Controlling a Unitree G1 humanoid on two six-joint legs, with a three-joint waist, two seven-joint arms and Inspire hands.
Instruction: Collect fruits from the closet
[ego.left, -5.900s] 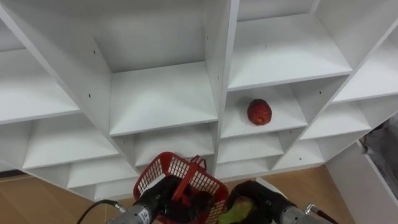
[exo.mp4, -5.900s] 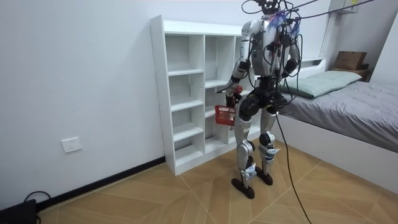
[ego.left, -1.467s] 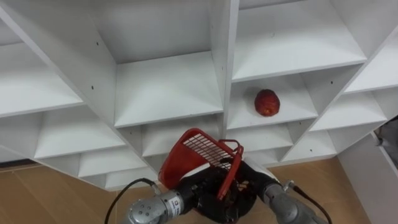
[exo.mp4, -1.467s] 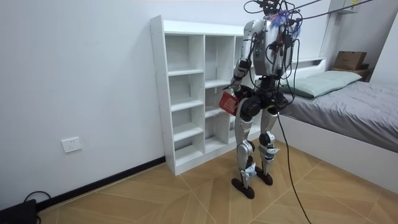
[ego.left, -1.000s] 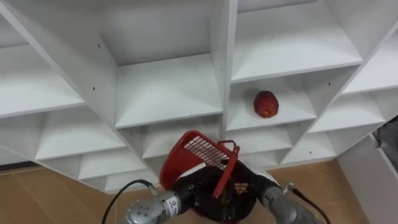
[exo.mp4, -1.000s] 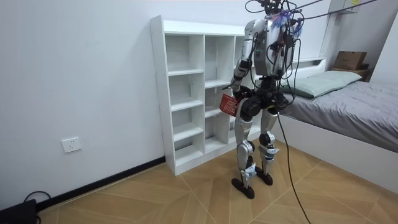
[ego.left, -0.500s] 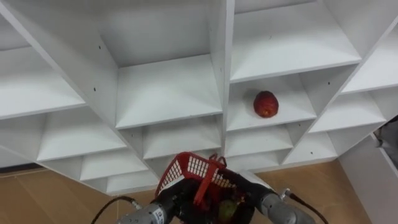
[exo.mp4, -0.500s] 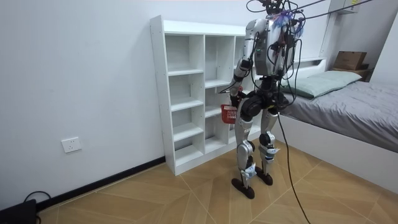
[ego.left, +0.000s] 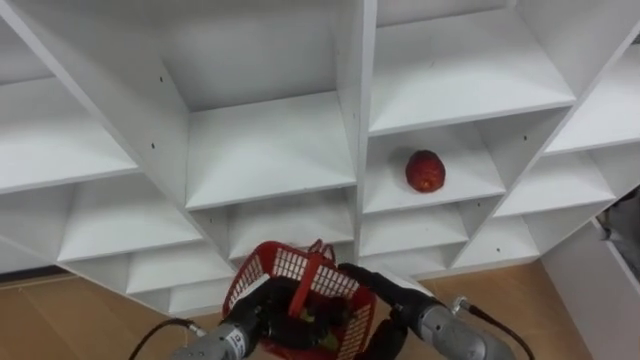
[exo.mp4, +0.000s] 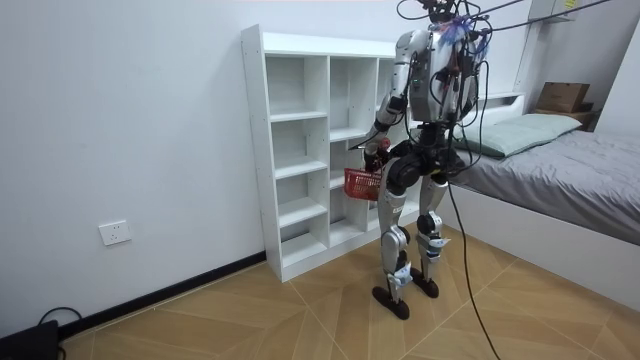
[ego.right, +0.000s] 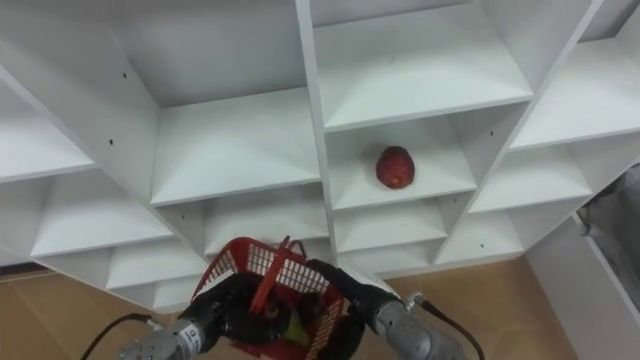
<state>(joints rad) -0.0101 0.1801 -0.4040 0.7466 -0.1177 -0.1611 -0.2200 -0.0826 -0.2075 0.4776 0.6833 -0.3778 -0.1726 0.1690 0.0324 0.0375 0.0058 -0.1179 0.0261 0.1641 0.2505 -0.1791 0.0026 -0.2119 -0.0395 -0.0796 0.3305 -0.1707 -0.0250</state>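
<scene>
Red basket (ego.left: 290, 265) in the left hand (ego.left: 262, 310), fingers grasping it. Right hand (ego.left: 375, 288) at its rim, open; fruit (ego.left: 425, 171) shelved beyond.

1 shelf unit (exo.mp4: 300, 150), 1 red basket (ego.left: 285, 263), 1 red fruit (ego.left: 425, 171) on a shelf. Fruit in basket: can't count. Also 1 bed (exo.mp4: 580, 190), 1 pillow (exo.mp4: 520, 130), 1 wall socket (exo.mp4: 117, 233), 1 cardboard box (exo.mp4: 562, 96).

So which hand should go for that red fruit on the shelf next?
Right, probably. The red fruit sits in a shelf compartment on the robot's right, nearer the right hand, while the left hand grips the basket.
</scene>
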